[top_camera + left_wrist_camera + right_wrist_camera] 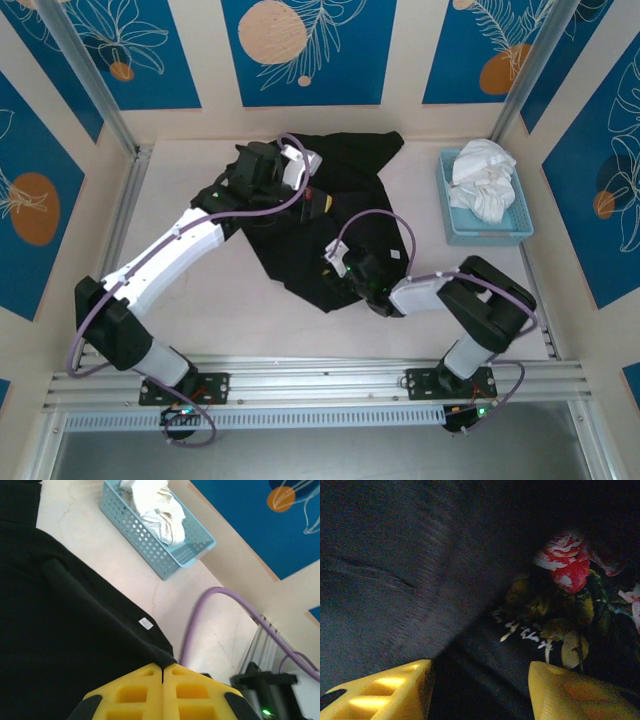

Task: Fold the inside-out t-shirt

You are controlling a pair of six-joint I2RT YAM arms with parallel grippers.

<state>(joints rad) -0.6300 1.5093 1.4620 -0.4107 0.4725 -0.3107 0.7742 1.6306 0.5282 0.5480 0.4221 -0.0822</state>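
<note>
Spread over the middle and far part of the counter [230, 300]: the inside-out t-shirt [350, 180], black and rumpled, left of the basket and apart from it. Hides in part under both arms in the top view, so the outline is hard to follow there and the sleeves are hard to tell apart. Comes out dark and blurred in the right wrist view, with a red-and-cream floral print [570, 565] and small white lettering [520, 632] too smeared to read. Bears a small white tag [145, 623] near one hem edge.

At the left gripper [163, 672]: yellow fingers pressed together, pinching the shirt's edge at the tips. At the right gripper [480, 680]: fingers about half apart, low over the cloth beside the print. Cannot tell about contact with it.

At the counter's right side: a light blue perforated basket [490, 238], holding a crumpled white cloth [485, 175] that covers the far part of its floor. Cut off by the upper edge in the left wrist view. Near the left gripper, over bare counter: a purple cable [200, 610] in an arc.
</note>
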